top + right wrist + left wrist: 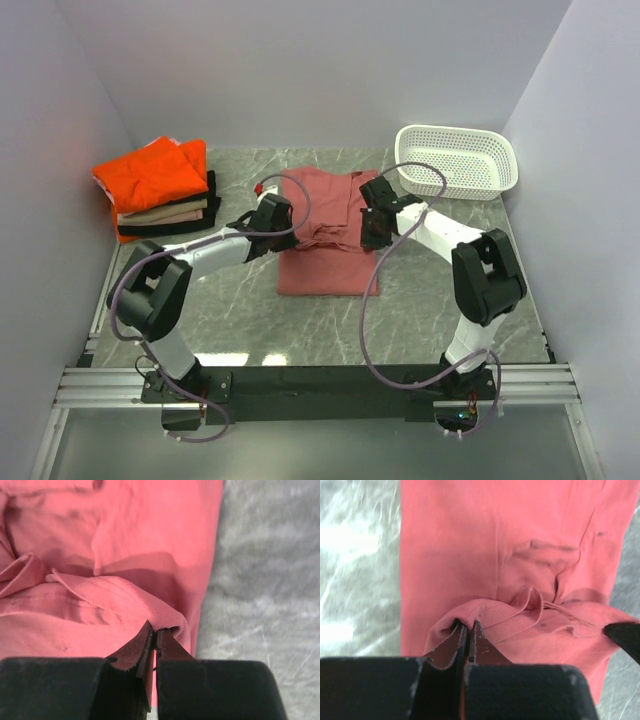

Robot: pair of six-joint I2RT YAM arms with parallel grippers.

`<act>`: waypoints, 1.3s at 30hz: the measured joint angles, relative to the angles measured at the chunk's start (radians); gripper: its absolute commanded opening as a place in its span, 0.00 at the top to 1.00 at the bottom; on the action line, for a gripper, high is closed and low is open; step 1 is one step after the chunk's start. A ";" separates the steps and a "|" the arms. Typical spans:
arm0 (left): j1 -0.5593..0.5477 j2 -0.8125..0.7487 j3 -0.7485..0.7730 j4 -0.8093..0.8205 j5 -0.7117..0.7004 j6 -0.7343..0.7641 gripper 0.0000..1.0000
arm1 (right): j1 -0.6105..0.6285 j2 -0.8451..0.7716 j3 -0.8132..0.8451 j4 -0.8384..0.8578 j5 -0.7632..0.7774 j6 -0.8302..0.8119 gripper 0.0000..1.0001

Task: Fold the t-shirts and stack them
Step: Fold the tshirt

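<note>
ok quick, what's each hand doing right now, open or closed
left hand: closed, pinching a fold of the salmon shirt
right hand: closed, pinching a folded edge of the same shirt

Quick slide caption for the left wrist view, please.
Left end effector shut on a folded edge of the salmon t-shirt, spread across the marbled table.

The top external view looks down from high above and behind the arm bases. It is far enough back to take in the whole counter (320, 330), with the salmon shirt (320, 270) near its middle. The left wrist view sits just behind the left gripper (466, 627) and looks along its fingers onto the shirt from very close. The right wrist view does the same behind the right gripper (154, 630). All three views share the shirt and the counter bordering it.
</note>
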 measured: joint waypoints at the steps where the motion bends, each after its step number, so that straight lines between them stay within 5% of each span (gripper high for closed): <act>1: 0.003 0.010 0.012 0.002 0.003 0.006 0.99 | -0.003 0.016 0.018 -0.004 -0.003 -0.008 1.00; 17: 0.061 0.114 0.060 0.039 0.034 0.018 0.99 | -0.076 0.132 0.133 -0.021 -0.051 -0.064 0.99; 18: 0.061 0.114 0.063 0.040 0.034 0.018 0.99 | -0.079 0.138 0.135 -0.021 -0.055 -0.066 0.90; 21: 0.062 0.114 0.077 0.039 0.032 0.020 0.77 | -0.089 0.164 0.147 -0.021 -0.070 -0.070 0.64; 25: 0.067 0.114 0.109 0.031 0.012 0.032 0.36 | -0.108 0.168 0.175 -0.046 -0.070 -0.089 0.53; 28: 0.071 0.112 0.136 0.021 -0.019 0.032 0.23 | -0.123 0.164 0.217 -0.059 -0.061 -0.104 0.49; 34: 0.053 0.043 0.132 0.005 -0.083 0.034 0.22 | -0.125 0.072 0.227 -0.082 -0.052 -0.116 0.48; 39: -0.070 -0.056 0.069 0.049 -0.110 0.030 0.23 | -0.087 -0.032 0.185 -0.071 -0.095 -0.116 0.48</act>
